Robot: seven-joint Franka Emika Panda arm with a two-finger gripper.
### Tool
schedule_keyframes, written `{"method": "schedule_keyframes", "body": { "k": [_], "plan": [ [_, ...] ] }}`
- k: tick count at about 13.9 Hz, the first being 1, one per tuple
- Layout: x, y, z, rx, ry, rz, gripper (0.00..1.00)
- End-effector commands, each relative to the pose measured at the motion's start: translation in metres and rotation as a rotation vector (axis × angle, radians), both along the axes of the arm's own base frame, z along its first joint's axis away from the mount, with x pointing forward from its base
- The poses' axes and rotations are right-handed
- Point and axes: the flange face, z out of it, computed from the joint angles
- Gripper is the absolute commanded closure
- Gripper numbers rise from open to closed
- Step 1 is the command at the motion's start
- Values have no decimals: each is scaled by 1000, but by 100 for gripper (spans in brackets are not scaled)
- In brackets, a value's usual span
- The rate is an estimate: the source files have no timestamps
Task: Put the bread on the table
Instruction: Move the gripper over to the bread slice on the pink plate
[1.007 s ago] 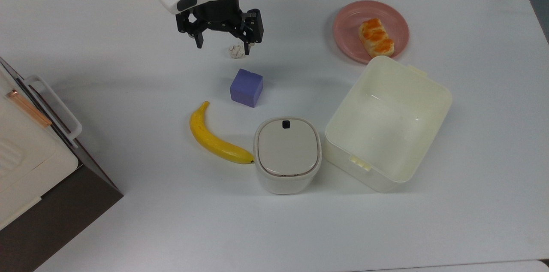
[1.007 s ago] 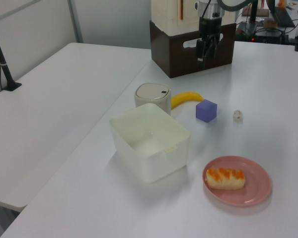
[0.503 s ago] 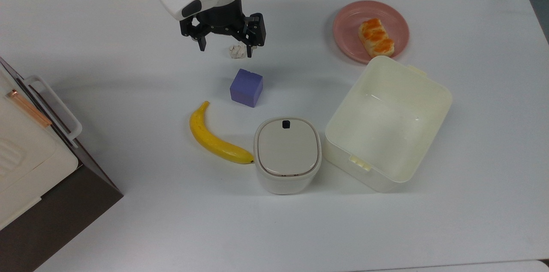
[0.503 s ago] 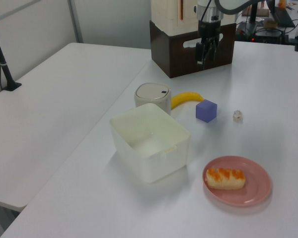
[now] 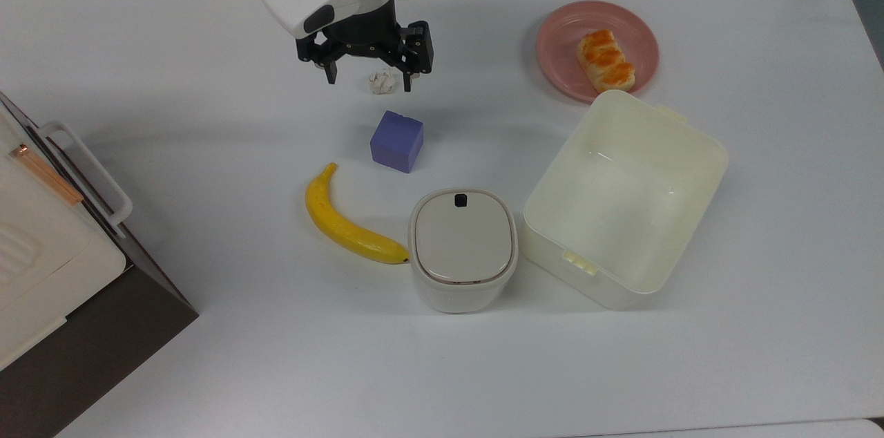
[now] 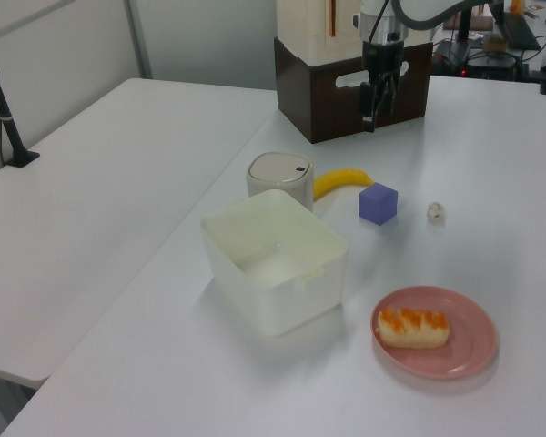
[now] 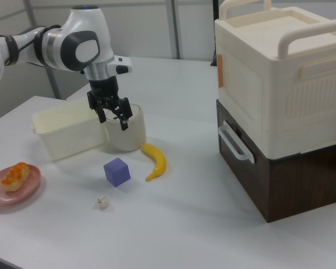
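**A:** Where does the bread [image 5: 606, 61] lie?

**B:** On a round pink plate [image 5: 561, 56] at the top view's upper right, resting lengthwise across the middle of the dish. The left view puts plate and bread at the near right of the white table [image 5: 207, 355]; the right view puts them at the left edge.

**A:** And the gripper [image 5: 369, 79]?

**B:** Its two black fingers are spread apart and hold nothing. In the top view it hangs over a small whitish wad of paper [image 5: 382, 82], well apart from the plate. The right view shows the gripper [image 7: 112, 119] raised above the table, in front of the tub and the canister.

**A:** What else is on the table?

**B:** A purple cube [image 5: 396, 141] sits just below the paper wad in the top view. A yellow banana [image 5: 343, 222] curves beside it, its lower tip touching or nearly touching a squat cream canister with a grey lid [image 5: 463, 249]. An open cream plastic tub [image 5: 625, 200] stands just beside the canister, one corner close to the plate's rim. At the top view's left edge is a brown-and-cream box with handles [image 5: 62, 244].
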Motion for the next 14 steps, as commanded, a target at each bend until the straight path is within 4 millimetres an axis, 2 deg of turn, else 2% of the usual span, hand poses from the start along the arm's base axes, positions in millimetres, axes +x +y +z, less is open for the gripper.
{"method": "schedule_keyframes", "body": {
  "k": [1,3,5,7,9,11,13,14],
  "plan": [
    [-8,34,-2,18,30,78,0],
    [-14,61,-11,14,58,124,0],
    [-24,98,-17,11,94,194,0],
    [-41,149,-34,7,132,278,0],
    [-56,182,-48,3,153,335,0],
    [-77,224,-63,3,184,402,0],
    [-99,275,-75,25,170,447,0],
    [-104,291,-84,14,170,450,0]
  ]
}}
